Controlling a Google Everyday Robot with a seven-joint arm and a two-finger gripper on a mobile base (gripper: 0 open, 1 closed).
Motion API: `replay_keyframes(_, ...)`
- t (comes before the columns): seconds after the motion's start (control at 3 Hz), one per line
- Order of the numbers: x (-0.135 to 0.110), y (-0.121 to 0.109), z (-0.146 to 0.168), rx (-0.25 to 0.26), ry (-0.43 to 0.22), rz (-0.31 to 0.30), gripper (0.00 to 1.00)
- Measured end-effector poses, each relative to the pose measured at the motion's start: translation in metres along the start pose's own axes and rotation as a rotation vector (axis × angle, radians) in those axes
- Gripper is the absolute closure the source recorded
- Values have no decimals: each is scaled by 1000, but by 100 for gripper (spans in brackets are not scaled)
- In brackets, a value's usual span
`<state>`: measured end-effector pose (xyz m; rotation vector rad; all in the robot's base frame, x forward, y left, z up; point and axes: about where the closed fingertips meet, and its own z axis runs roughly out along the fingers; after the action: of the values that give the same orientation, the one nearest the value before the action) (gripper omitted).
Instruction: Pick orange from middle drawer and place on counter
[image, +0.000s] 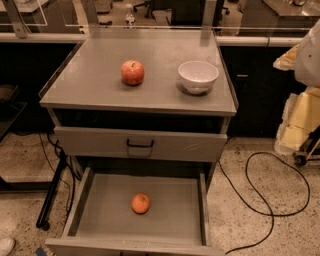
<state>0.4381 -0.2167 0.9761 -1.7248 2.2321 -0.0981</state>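
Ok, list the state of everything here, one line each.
orange: lying loose on the drawer floor, not gripped
middle drawer: pulled open
apple: resting on the counter
bowl: upright on the counter, looks empty
gripper: open, in view at the right edge

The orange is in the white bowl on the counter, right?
No. The orange lies on the floor of the open middle drawer, not in the white bowl, which does stand on the counter. The camera view shows this. The gripper is in view.
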Motion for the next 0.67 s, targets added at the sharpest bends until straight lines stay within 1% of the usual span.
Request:
replay_keyframes(0.33,0,0,0,0,0,0,0)
replay_keyframes(0.67,-19,9,13,5,-7,1,0)
